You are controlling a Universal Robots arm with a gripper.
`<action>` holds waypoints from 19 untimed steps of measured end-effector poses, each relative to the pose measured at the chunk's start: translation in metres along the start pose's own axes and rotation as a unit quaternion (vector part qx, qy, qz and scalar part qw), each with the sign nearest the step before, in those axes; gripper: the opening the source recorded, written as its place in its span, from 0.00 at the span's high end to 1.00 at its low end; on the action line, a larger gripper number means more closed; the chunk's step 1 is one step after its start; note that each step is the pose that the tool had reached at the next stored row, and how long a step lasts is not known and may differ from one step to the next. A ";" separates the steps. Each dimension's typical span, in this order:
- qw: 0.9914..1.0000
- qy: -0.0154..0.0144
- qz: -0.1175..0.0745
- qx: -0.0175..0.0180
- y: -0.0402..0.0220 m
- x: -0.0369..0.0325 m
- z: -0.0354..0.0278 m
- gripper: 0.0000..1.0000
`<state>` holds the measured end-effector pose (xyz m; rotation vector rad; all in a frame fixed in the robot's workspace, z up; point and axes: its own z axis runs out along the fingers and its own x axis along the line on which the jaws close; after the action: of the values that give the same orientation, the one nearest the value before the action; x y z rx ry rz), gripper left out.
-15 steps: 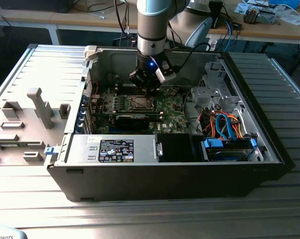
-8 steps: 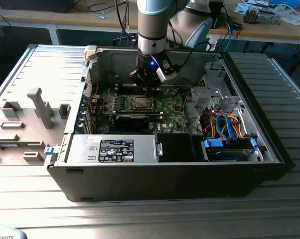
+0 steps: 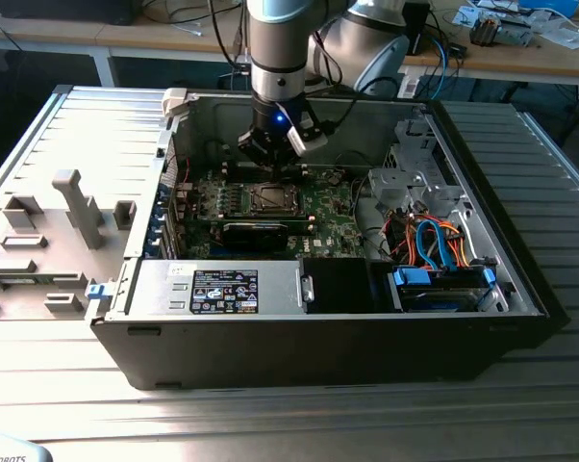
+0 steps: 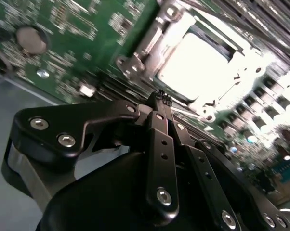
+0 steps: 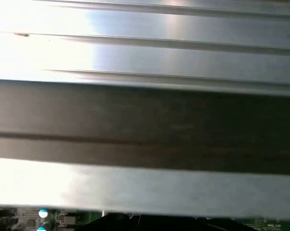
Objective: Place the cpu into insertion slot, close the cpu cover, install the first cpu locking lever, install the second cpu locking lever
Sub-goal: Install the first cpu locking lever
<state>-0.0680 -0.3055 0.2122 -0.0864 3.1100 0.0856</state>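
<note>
The computer case lies open with the green motherboard [image 3: 323, 207] inside. The insertion slot [image 3: 273, 197] is a small square socket with a silvery rim at the board's middle. In the second wrist view the cpu [image 4: 195, 65] lies in it, its flat top glaring bright, and the silvery cpu cover [image 4: 150, 41] frames it, seemingly lying flat. My gripper [image 3: 270, 159] hangs just above the socket's far edge. Its black fingers [image 4: 160, 144] meet at the tip [image 4: 162, 98], shut with nothing between them, close beside the cover's rim. I cannot make out how the locking levers stand.
A long black card [image 3: 256, 231] lies just in front of the socket. The silver power supply [image 3: 222, 289] and a drive bay with blue and orange cables [image 3: 434, 241] fill the case's front and the exterior view's right. Grey fixtures [image 3: 73, 207] stand on the ribbed table outside.
</note>
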 end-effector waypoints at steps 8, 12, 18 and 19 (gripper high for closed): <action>1.000 -0.004 0.000 -0.012 0.0014 0.0252 -0.0007 0.89; 1.000 -0.004 0.000 -0.012 0.0014 0.0255 -0.0008 0.89; 1.000 -0.004 0.000 -0.012 0.0012 0.0256 -0.0008 0.89; 1.000 -0.004 0.000 -0.012 0.0011 0.0256 -0.0005 0.89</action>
<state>-0.0937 -0.3058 0.2121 -0.0854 3.1018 0.1231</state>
